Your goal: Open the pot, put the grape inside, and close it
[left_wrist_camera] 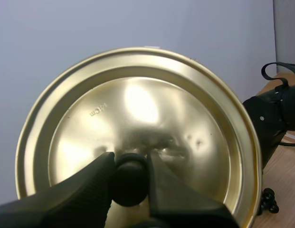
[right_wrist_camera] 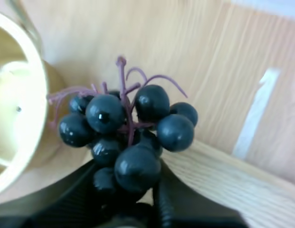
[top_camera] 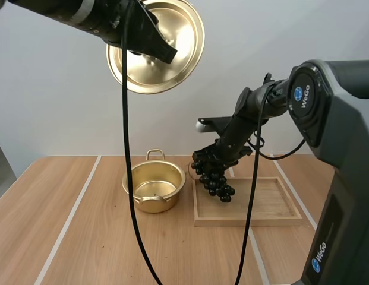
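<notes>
The gold pot [top_camera: 153, 187] stands open on the table, left of the wooden tray [top_camera: 273, 208]. My left gripper [top_camera: 150, 43] holds the gold lid [top_camera: 172, 35] high in the air, tilted on edge; in the left wrist view its fingers [left_wrist_camera: 130, 178] pinch the lid's black knob [left_wrist_camera: 129, 179] against the lid [left_wrist_camera: 137, 123]. My right gripper [top_camera: 213, 161] is shut on a dark bunch of grapes [top_camera: 215, 177], which hangs just above the tray's left end, beside the pot. In the right wrist view the grapes [right_wrist_camera: 126, 130] sit between the fingers, next to the pot's rim [right_wrist_camera: 28, 109].
The wooden tray lies right of the pot, on the light wood table [top_camera: 83, 237]. Pale stripes run along the tabletop on both sides. The right arm's grey base [top_camera: 341, 178] rises at the right edge.
</notes>
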{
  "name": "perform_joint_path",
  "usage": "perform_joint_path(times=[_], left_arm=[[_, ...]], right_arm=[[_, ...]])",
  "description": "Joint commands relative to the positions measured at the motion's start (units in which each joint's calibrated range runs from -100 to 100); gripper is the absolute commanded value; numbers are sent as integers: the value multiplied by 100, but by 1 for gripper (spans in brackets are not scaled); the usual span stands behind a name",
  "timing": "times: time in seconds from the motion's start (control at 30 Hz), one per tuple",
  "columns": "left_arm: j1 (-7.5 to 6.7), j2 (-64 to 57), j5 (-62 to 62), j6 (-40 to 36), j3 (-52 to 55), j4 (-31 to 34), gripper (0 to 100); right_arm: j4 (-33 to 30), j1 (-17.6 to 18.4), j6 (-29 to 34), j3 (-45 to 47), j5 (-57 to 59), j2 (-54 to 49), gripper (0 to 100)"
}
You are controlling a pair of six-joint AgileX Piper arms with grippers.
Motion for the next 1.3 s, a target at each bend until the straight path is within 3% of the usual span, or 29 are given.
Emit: perform_joint_path(times=[0.0, 0.33, 0.63, 1.07, 1.27], left_arm=[[-17, -167, -270, -61, -162, -120, 0], [-17, -580, -283, -61, -484, -120, 0], [-17, -944, -220, -61, -508, -120, 0], [-17, -1176, -119, -92, -508, -108, 0], [98, -1176, -79, -92, -508, -108, 0]], right_arm=[[52, 3, -90, -26, -5, -401, 0], [52, 3, -135, -118, 70, -1391, 0], [617, 57, -206, -1188, 1086, -1415, 0], [665, 924, -206, -1492, 629, -875, 0], [665, 1150, -354, -1518, 142, -451, 0]])
